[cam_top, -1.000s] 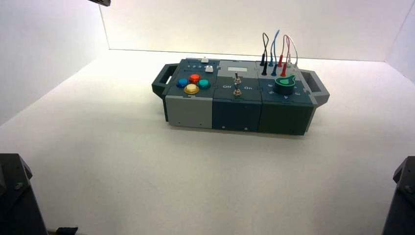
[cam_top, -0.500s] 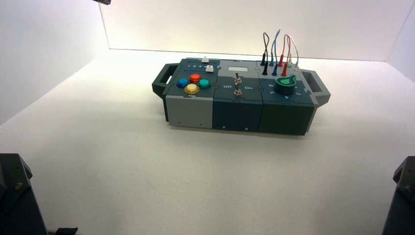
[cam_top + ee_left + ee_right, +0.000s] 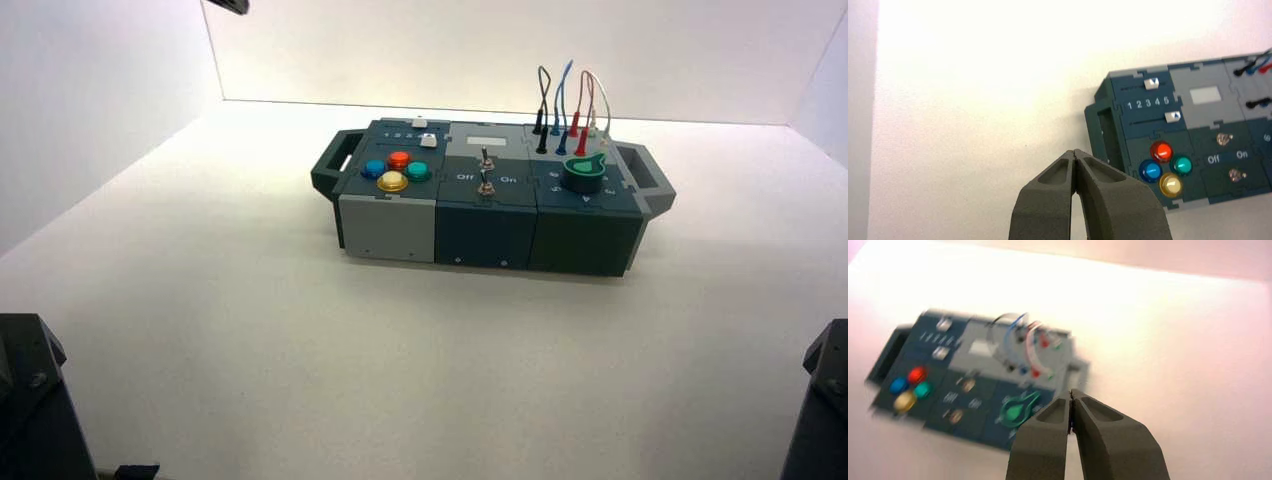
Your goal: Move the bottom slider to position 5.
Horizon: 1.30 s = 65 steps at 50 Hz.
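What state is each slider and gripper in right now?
Top slider: at about 4.
Bottom slider: at the 5 end of its track.
Left gripper: shut, away from the box.
Right gripper: shut, not gripping anything.

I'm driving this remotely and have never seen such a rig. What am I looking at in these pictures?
You have a two-armed robot. One picture looks down from above and behind the arms; the other two come from cameras on its wrists. The left hand and right hand are both shut, holding nothing, away from the controls.

On the table stands a control box. Its left part carries two white sliders and four round buttons. The bottom slider, yours to move, is at the 5 end of its track. Further right come two metal switches, a green knob and plugged wires.
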{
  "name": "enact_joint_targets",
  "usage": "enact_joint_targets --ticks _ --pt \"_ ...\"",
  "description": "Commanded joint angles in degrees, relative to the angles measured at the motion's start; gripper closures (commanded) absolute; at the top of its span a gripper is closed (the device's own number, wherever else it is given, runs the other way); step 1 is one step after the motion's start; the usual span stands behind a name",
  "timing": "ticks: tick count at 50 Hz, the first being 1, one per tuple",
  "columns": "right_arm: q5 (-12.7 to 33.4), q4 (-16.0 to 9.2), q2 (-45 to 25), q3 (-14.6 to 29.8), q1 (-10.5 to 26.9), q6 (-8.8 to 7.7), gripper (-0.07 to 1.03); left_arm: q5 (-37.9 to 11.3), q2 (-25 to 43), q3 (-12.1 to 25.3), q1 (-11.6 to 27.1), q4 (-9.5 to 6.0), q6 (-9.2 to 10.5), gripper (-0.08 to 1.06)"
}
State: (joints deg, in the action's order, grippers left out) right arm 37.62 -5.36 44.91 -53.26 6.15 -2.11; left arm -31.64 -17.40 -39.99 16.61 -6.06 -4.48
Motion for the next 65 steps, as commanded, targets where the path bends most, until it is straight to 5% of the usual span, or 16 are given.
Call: enact_joint_targets --ticks 1,13,18,25,28,44,65 --pt "1.49 -1.93 -1.23 2.2 3.52 -0.53 0.98 -1.85 1.41 3.34 1.85 -0.09 -1.67 1.01" --pt "3.34 -7.29 -4.04 1.93 8.88 -5.98 0.98 -2.37 5.45 6.24 5.62 -0.79 -2.64 1.01" --pt "4.31 -12.3 -5.71 1.05 8.88 -14.15 0.98 -3.25 8.61 8.17 5.98 -1.67 -3.16 1.01" --pt "4.22 -18.02 -6.68 0.18 8.88 -20.74 0.98 -4.31 11.34 10.28 5.98 -2.2 -4.92 1.01" --pt "3.52 -19.42 -6.86 -0.09 8.88 -22.06 0.98 -4.83 12.66 11.07 5.98 -2.37 -5.45 1.01" --pt "-2.64 -18.11 -6.86 -1.67 8.79 -22.59 0.98 -5.27 19.16 15.47 6.33 -4.57 -7.12 1.01" --pt "-4.83 -17.67 -7.03 -1.93 8.26 -22.59 0.98 -5.45 25.66 18.81 6.68 -4.57 -7.56 1.01"
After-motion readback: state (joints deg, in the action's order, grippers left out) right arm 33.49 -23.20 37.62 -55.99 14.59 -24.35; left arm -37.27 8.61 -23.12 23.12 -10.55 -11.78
